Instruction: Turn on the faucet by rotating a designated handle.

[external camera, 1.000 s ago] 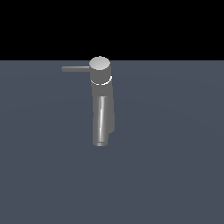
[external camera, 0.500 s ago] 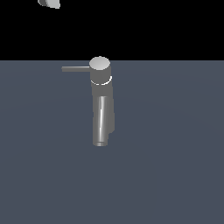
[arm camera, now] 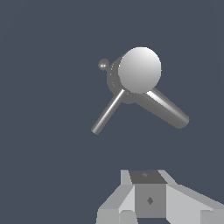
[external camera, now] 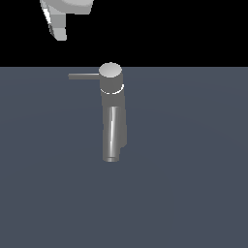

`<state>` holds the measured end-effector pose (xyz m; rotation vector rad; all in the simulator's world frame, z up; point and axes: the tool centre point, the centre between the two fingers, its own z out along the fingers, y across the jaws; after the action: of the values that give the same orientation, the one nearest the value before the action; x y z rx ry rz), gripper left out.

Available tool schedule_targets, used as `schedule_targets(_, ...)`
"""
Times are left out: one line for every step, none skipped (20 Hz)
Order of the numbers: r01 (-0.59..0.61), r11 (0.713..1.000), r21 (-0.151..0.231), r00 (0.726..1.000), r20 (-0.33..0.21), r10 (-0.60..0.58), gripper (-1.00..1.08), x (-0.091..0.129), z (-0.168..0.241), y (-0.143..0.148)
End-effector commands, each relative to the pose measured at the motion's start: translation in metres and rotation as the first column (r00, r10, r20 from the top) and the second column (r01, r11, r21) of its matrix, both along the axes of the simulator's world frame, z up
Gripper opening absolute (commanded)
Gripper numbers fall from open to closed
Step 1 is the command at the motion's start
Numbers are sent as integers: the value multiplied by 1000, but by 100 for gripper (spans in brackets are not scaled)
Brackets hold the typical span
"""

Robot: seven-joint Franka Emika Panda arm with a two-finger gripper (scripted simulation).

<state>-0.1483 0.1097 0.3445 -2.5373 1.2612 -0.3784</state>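
Plain grey tabletop [external camera: 193,193] under black backdrop | faucet [external camera: 112,116] stood mid-surface, handle [external camera: 83,76] untouched | claw [external camera: 58,22] well above, nothing held, opening indiscernible | approach and rotation judged outstanding

We see the gripper [external camera: 58,29] hanging at eleven o'clock, well apart from the faucet [external camera: 114,118], whose handle [external camera: 83,76] points to nine o'clock.

Simulated test scene, not real room. Flat uniform slate-grey floor [external camera: 193,184], no texture, no walls, plain black void above horizon. Lone grey faucet [external camera: 113,121] standing on floor, no sink or plumbing. Smooth untextured shading, blocky white robot hand [arm camera: 153,210].
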Motion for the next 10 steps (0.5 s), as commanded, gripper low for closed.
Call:
schedule_targets(60,998,20,998,18,-61,-100,10,-7,4)
schedule_targets(84,996,28,996,24,-85,-100,15,-9,5)
schedule_targets(108,994,37,994,31,-109,-100,19,-12,6)
schedule_targets(131,990,45,990,37,-133,-100,23,-14,8)
schedule_targets(155,986,54,987,43,-157,-100,28,-16,9)
schedule_targets(178,982,62,982,48,-181,-100,32,-19,10)
schedule_targets(200,977,71,977,54,-204,-100,37,-21,11)
schedule_targets(222,972,79,972,59,-227,-100,41,-23,11)
schedule_targets(243,966,88,967,63,-248,-100,46,-25,12)
schedule_targets(263,960,96,961,68,-269,-100,50,-27,13)
